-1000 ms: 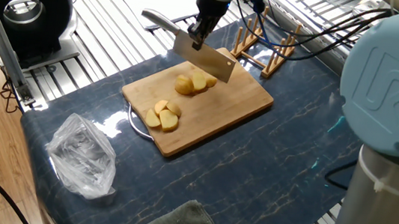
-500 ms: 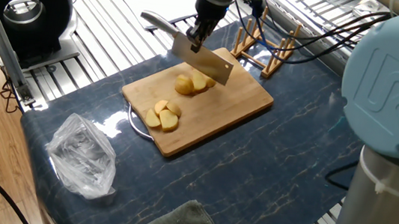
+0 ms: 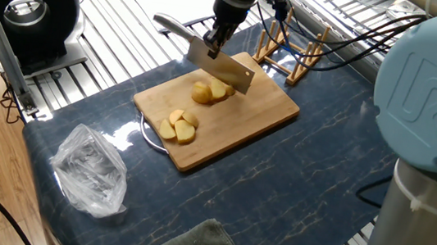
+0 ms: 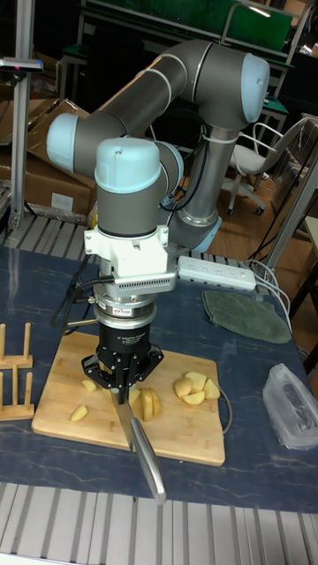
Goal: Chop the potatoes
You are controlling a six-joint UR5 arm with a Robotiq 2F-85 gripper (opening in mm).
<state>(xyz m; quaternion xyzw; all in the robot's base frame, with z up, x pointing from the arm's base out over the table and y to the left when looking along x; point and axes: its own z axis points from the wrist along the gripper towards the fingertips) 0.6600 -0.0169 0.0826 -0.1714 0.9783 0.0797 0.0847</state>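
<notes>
Covering the table (image 3: 277, 187), dark marbled blue; jaws pinching a cleaver (image 3: 221, 67) over potatoes (image 3: 210, 91).

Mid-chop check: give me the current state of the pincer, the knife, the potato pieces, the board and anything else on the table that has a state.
pincer: shut on the top edge of the knife blade.
knife: held, blade edge down, over the middle potato group.
potatoes: cut pieces in separate groups on the board.
bamboo board: flat on the table.
plastic bag: crumpled, lying beside the board.
wooden rack: upright, empty.
grey cloth: lying flat.
</notes>
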